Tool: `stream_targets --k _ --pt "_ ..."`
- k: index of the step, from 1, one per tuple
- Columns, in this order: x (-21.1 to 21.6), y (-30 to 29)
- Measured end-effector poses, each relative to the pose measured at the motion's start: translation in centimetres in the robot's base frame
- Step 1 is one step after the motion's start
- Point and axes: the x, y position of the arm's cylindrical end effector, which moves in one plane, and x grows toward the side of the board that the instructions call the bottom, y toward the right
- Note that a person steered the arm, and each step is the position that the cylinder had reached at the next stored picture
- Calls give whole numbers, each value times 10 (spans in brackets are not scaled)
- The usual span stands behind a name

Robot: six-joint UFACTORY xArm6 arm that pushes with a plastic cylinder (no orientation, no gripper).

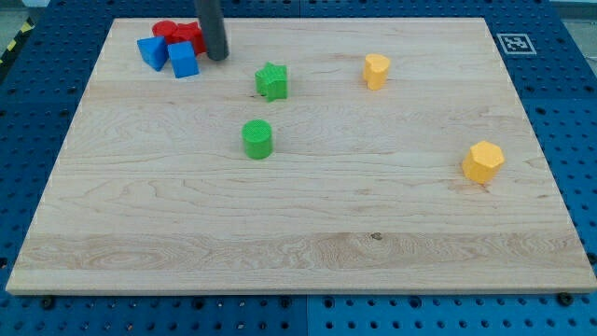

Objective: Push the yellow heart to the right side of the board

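Your tip (217, 58) sits at the view's top left, touching or just beside the cluster of red blocks (177, 35) and two blue blocks (184, 61), (152, 51). No claw on this rig, just the bare rod, holding nothing. Yellow heart (376, 71) lies upper centre-right, well apart from the tip, toward the view's right. Green star (271, 81) sits between them, green cylinder (257, 139) below it. Second yellow block, hexagon-like (482, 161), near the wooden board's (308, 252) right edge
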Motion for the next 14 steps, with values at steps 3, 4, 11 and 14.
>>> stream_targets --k 3,4,11,14 --pt "0 47" --pt "4 64" --pt "57 299" --pt "4 223"
